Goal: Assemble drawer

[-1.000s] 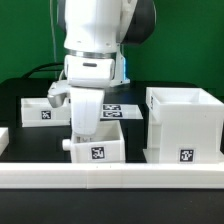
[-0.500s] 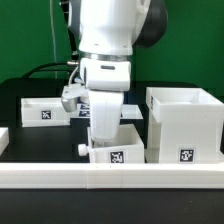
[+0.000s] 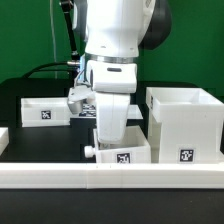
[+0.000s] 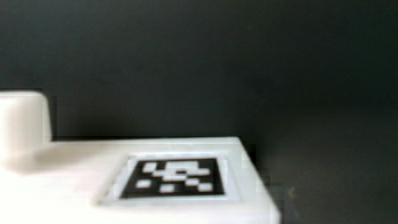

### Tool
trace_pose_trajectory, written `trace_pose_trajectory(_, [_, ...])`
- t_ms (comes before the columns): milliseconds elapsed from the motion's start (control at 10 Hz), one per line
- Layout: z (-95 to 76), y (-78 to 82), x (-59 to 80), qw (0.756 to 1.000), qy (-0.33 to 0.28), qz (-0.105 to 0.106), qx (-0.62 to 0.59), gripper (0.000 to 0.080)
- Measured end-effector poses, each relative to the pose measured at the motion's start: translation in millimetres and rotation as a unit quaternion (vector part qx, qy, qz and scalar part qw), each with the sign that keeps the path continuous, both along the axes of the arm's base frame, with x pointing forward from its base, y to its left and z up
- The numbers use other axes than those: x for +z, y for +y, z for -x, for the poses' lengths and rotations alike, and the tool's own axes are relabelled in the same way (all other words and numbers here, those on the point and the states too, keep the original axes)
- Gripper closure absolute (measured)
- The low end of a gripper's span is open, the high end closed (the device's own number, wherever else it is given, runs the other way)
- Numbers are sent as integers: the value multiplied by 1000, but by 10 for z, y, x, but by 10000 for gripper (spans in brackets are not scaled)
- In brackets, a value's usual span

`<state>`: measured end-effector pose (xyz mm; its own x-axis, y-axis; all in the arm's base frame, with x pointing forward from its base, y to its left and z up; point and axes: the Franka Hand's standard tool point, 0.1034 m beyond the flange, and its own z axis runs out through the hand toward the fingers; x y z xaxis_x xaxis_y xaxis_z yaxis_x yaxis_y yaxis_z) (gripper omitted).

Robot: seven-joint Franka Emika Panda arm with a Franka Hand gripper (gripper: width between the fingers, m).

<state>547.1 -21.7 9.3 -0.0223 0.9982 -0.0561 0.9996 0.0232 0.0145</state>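
Claw point(image 3: 110, 140) reaches down into small shallow white plastic tray point(image 3: 125, 153). Jaws clamped on the tray: it moves along with the hand.

Exterior view: tray on black desk point(image 3: 40, 140), directly under claw. It sits just beside large white cube-shaped plastic casing point(image 3: 185, 125), on the exterior view's left of it. Long axis seems to point toward casing. Second white tray point(image 3: 44, 110) well apart from casing, same side.

Wrist view: only the tray point(image 4: 89, 160), tag close up, blurred. Casing absent.
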Motion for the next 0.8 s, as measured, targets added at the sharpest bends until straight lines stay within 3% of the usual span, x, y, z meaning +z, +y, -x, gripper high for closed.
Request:
trace_pose_trajectory(400, [-8,74,3,1000,-1,0,-6,757])
trace_pose_trajectory(800, [33,47,-19,1000,12,3,-8,757])
